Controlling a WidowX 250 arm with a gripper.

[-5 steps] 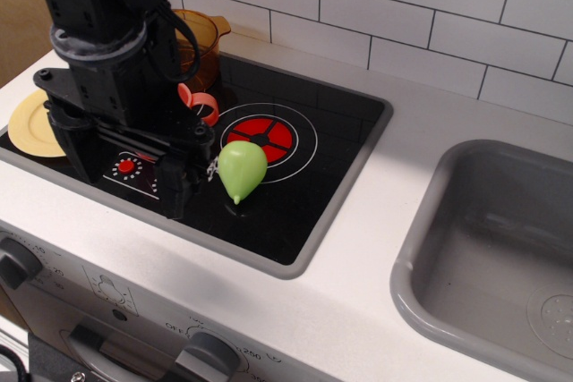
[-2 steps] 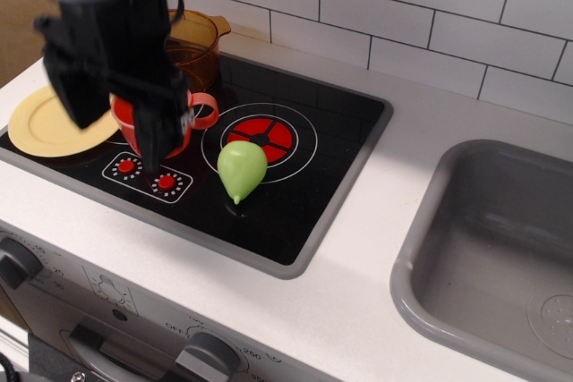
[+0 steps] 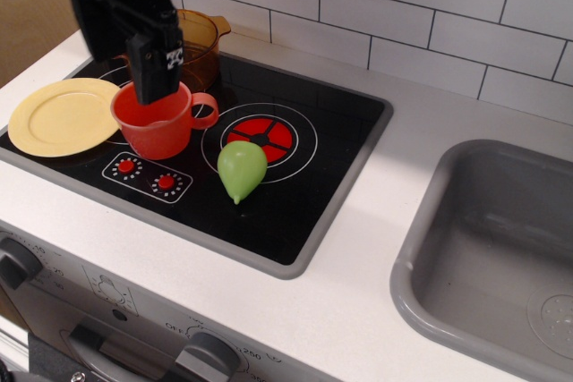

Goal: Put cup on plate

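So the red-orange cup is sitting upright on the black stovetop, loop handle pointing toward the red burner ring, mouth wide open and facing up. It's just beside the pale yellow plate, which sits at the stovetop's left edge; the cup's rim looks like it overlaps the plate's right edge from this angle, but I can't tell if they're actually touching, and the cup is definitely not on the plate. The black gripper hangs right above the back rim of the cup, with one finger reaching down to about the rim. Its jaws are spread wide, and I can't tell if it's touching the cup. Behind the arm there's an amber translucent pot in the back corner of the stovetop, near the white tile wall, partly hidden by the gripper. A green pear-shaped toy lies on the glass just in front of the burner ring, near the cup's handle side but apart from it. Off to the right, a grey sink is set into the white counter, well apart from everything else.
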